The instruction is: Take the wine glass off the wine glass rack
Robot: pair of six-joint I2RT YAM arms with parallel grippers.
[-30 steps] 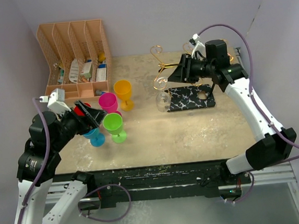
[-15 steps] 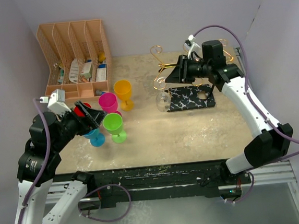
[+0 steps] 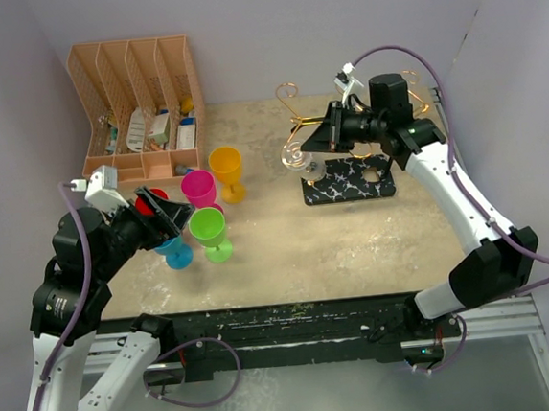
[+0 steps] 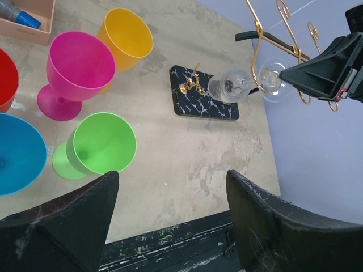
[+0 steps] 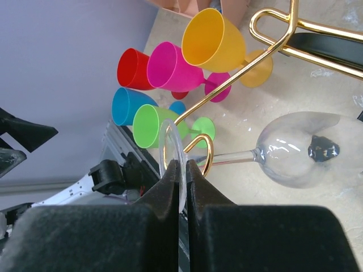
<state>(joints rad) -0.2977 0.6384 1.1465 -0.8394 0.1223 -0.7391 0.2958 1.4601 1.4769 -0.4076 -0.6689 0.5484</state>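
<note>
A clear wine glass [image 5: 300,148] hangs bowl-down from a curled gold hook [image 5: 207,154] of the wine glass rack [image 3: 289,100]. The rack has a black marbled base [image 3: 349,183]. My right gripper [image 5: 181,170] is shut on the edge of the glass's round foot, right beside the hook. The stem runs through the hook's loop. From the left wrist view the glass [image 4: 229,86] hangs over the base [image 4: 204,106]. My left gripper [image 4: 170,184] stands open with nothing in it, at the left over the coloured goblets [image 3: 164,211].
Yellow [image 3: 225,165], pink [image 3: 198,187], green [image 3: 209,228], blue [image 3: 174,250] and red [image 3: 149,199] plastic goblets stand at the left. An orange slotted organiser [image 3: 135,93] sits at the back left. A wall is close behind the rack.
My right gripper has shut on the glass's foot. The glass has swung up and right, closer to the rack's upright. The left arm has barely moved.
</note>
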